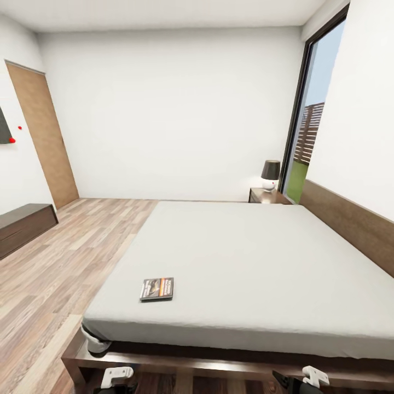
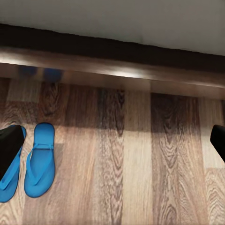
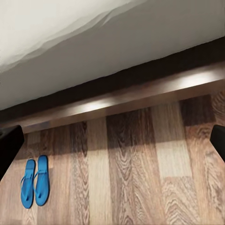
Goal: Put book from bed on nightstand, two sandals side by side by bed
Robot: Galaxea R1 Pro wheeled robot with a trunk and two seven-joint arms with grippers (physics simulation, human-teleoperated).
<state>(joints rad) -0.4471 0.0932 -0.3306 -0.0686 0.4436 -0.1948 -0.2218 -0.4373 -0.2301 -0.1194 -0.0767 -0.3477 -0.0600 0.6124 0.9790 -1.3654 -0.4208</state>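
Observation:
The book (image 1: 157, 289), dark with an orange band, lies flat on the pale mattress of the bed (image 1: 257, 257), near its front left corner. A nightstand (image 1: 267, 196) stands at the far side of the bed by the headboard, with a lamp on it. The two sandals, bright blue, lie side by side on the wood floor a little way from the bed frame (image 2: 117, 70); one sandal (image 2: 40, 159) shows whole, the other (image 2: 8, 182) is partly behind a black finger. They also appear small in the right wrist view (image 3: 35, 182). My left gripper (image 2: 112, 145) and right gripper (image 3: 112, 145) hang open and empty over the floor.
A long low dark bench (image 1: 22, 225) stands against the left wall, with a wooden door (image 1: 44, 137) behind it. A tall window (image 1: 309, 126) is beyond the nightstand. Plank floor (image 1: 71, 257) runs along the bed's left side. The headboard (image 1: 350, 224) lines the right wall.

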